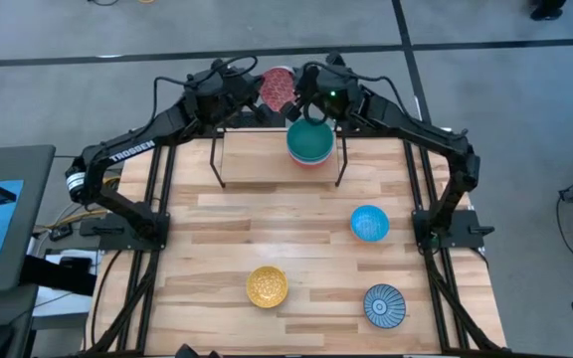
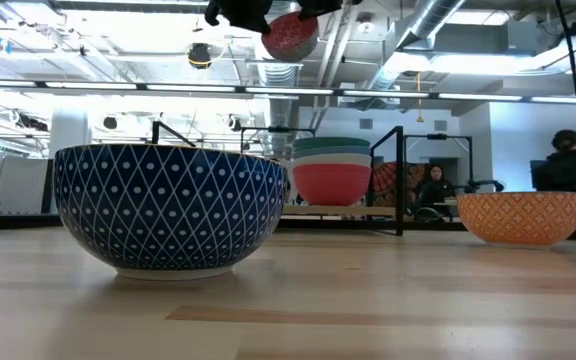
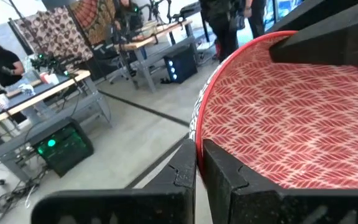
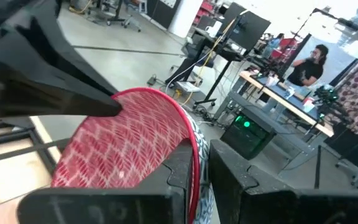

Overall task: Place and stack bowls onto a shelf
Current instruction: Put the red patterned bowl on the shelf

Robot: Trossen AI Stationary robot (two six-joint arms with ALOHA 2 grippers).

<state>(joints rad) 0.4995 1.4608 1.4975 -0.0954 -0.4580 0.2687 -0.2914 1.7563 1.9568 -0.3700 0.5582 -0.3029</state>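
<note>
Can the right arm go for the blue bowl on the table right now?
Probably not yet: the right tool is clamped on the rim of the red patterned bowl, shared with the left tool. Otherwise, bare tabletop surrounds the blue bowl.

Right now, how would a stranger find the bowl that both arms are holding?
Look past the far edge of the shelf, behind the teal-topped bowl stack. There the left end effector and right end effector pinch one tilted red patterned bowl, the only bowl in the air.

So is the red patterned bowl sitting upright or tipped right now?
Tipped. The red patterned bowl is held in the air on edge, its rim pinched by both the left gripper and right gripper, behind the shelf.
</note>
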